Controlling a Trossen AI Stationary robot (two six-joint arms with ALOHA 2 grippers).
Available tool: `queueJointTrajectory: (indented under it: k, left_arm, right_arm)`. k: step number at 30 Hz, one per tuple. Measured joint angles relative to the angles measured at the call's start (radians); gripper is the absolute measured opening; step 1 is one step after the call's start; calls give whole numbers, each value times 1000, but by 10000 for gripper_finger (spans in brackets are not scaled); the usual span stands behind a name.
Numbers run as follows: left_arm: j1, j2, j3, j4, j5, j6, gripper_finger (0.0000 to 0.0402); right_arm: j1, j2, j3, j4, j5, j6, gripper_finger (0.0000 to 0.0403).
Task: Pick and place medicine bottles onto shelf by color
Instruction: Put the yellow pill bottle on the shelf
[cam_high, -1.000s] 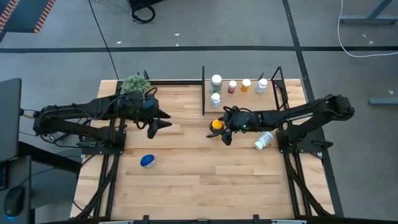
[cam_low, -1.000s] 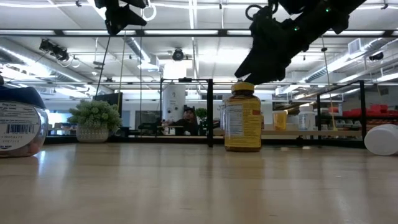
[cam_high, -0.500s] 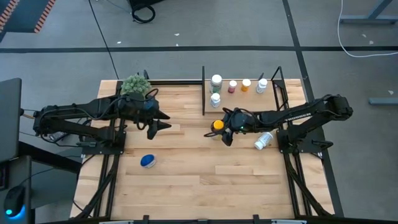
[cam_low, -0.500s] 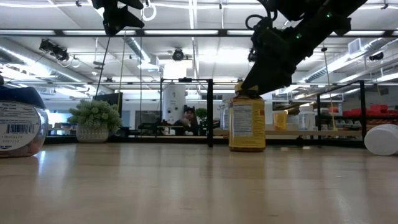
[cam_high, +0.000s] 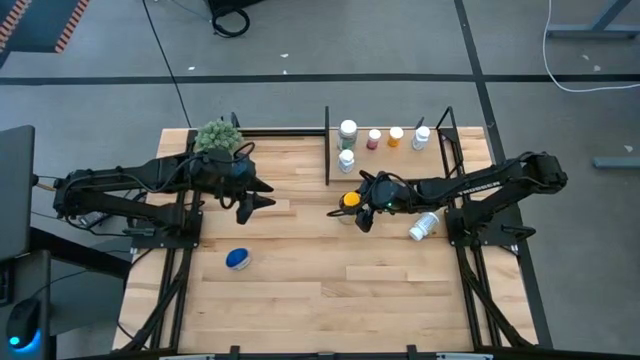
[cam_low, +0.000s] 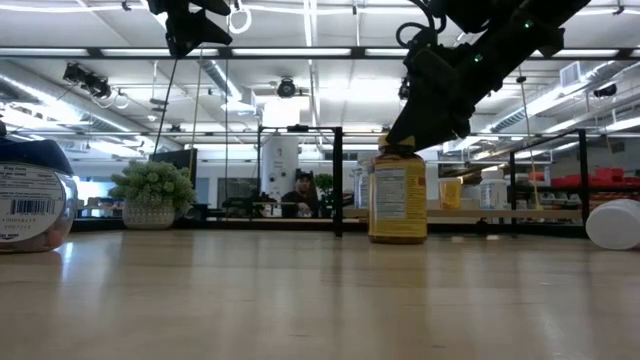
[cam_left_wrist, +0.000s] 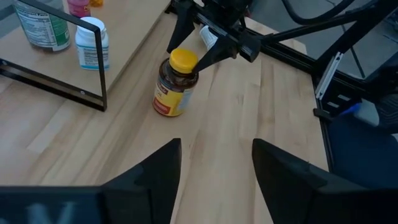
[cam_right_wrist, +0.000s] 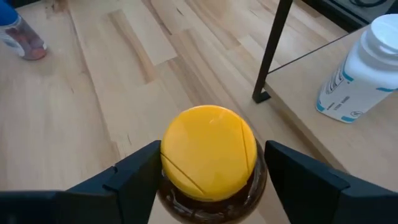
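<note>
A wide amber medicine bottle with a yellow lid (cam_high: 349, 200) stands upright on the table just in front of the shelf (cam_high: 400, 160). My right gripper (cam_right_wrist: 211, 177) has come over it from the table's right and is closed around its top. Several smaller bottles stand on the shelf, among them a green one (cam_high: 347, 130), a white one (cam_high: 346, 158), a red one (cam_high: 374, 139) and an orange one (cam_high: 396, 136). My left gripper (cam_left_wrist: 214, 180) hovers open above the table's left half, with nothing between its fingers. My right gripper has the amber bottle's top between its two fingers, one finger (cam_right_wrist: 134, 177) beside the yellow lid (cam_right_wrist: 171, 155) and the other (cam_right_wrist: 305, 180) against the bottle's shoulder. The fingers slant down from the table's right. The bottle stands upright with its base on the table (cam_low: 397, 238).
A white bottle (cam_high: 423, 226) lies on its side on the table right of the amber one. A blue-lidded bottle (cam_high: 237, 259) lies near the table's left front. A green plant ball (cam_high: 217, 136) sits at the far left, and the shelf's black posts (cam_high: 327, 145) stand just beyond the amber bottle.
My right gripper has tipped further down over the amber bottle's lid. The bottle has slid a little toward the table's right and stays upright on the table.
</note>
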Motion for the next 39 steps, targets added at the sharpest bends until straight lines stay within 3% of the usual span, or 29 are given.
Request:
queueJointTrajectory:
  k: [8,21,24,31,39]
  left_arm:
    - [0,1,0,0,0,0,201]
    - [0,1,0,-2,0,0,193]
    - [0,1,1,-19,0,4,194]
    - [0,1,1,-55,0,6,191]
    - [0,2,1,-52,-1,28,190]
  right_arm:
    - [0,0,0,2,7,7,221]
    - [0,-33,0,-15,71,80,225]
    - [0,-71,0,-65,92,94,226]
    - [-3,-251,0,-288,260,164,226]
    - [-96,-300,0,-346,280,144,227]
